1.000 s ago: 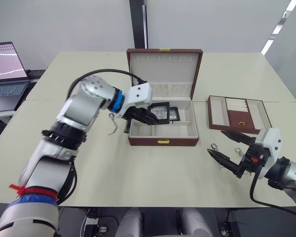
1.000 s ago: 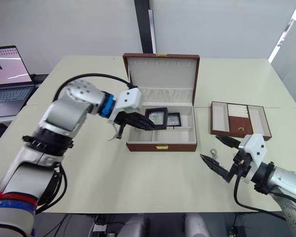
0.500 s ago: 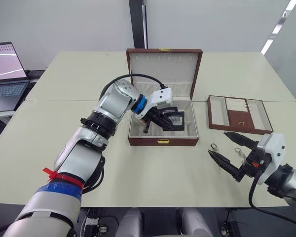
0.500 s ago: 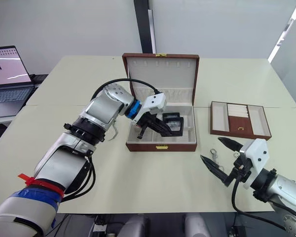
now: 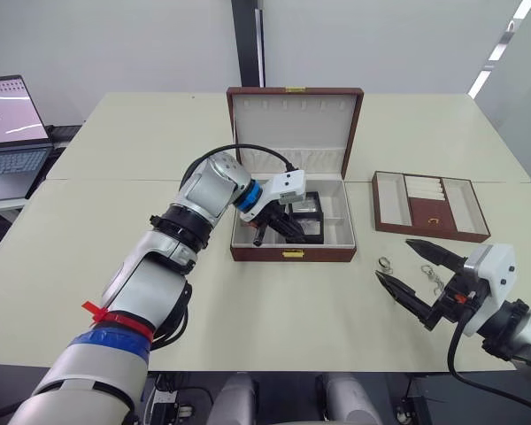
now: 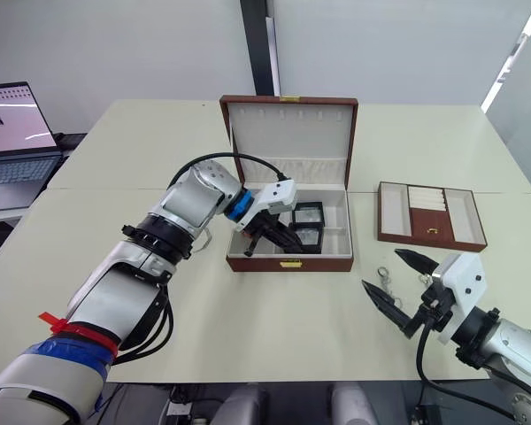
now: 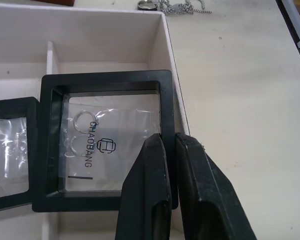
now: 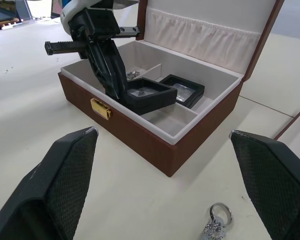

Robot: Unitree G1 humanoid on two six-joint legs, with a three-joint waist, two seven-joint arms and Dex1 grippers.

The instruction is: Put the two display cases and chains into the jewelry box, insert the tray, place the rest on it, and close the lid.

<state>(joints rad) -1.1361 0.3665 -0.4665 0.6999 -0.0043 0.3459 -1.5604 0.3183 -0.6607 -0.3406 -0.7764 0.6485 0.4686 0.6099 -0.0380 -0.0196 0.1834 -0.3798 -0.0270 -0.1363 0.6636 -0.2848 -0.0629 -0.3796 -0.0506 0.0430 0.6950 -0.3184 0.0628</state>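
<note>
We see the left gripper (image 7: 165, 145) down inside the open box (image 5: 291, 253), its two fingers (image 7: 145, 200) pinched on the rim of a black display case (image 7: 105, 140). Half a second ago that case was held higher and further toward the box's right side; now it has dropped lower and nearer the front wall, tilted with one edge resting on a divider, as the right wrist view shows. The second case (image 6: 308, 213) lies flat in the compartment just behind it, where it lay before. In the left wrist view the held case shows clear film over small rings (printed lettering reads across it), and the second case touches its edge. The right gripper (image 5: 422, 277) hovers over the table (image 5: 274, 301) near the front right, fingers spread wide and holding nothing, much as it was a second ago, though slightly lower in the head view. A chain (image 5: 388, 264) with a ring lies on the table between its fingers and the box. The tray (image 5: 429, 204) sits apart to the right of the box, a small gold pull on its brown compartment. The lid stands upright.
</note>
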